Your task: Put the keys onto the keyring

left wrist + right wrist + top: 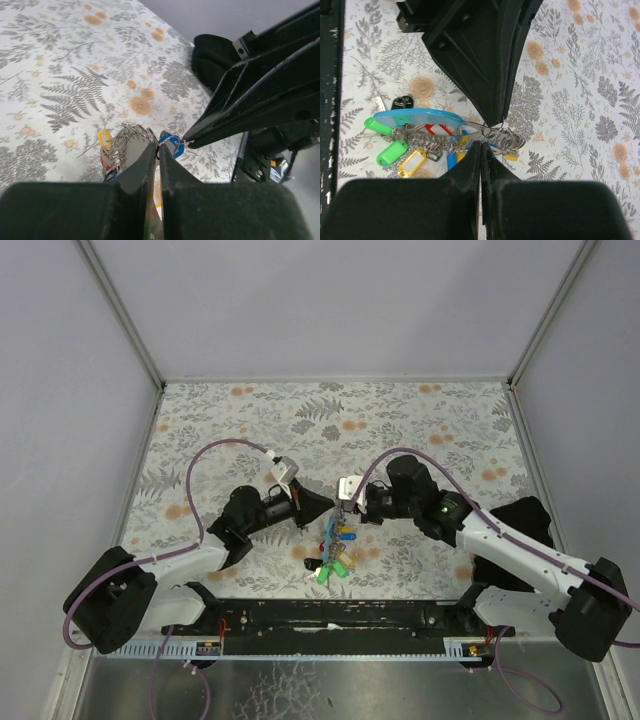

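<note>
The left gripper [492, 122] and right gripper [481, 142] are both pinching shut on the keyring [507, 137], with the keys [391, 152] bunching just beside it. Its thin, stiff, slippery wire is probably demanding a firm hold next to the split.

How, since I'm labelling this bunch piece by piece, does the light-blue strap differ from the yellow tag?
The light-blue strap is long, curved and plain; the yellow tag is shorter, with a pale window in its face. The strap lies level in the right wrist view; the yellow tag sits tilted below it. Both are bright plastic.
</note>
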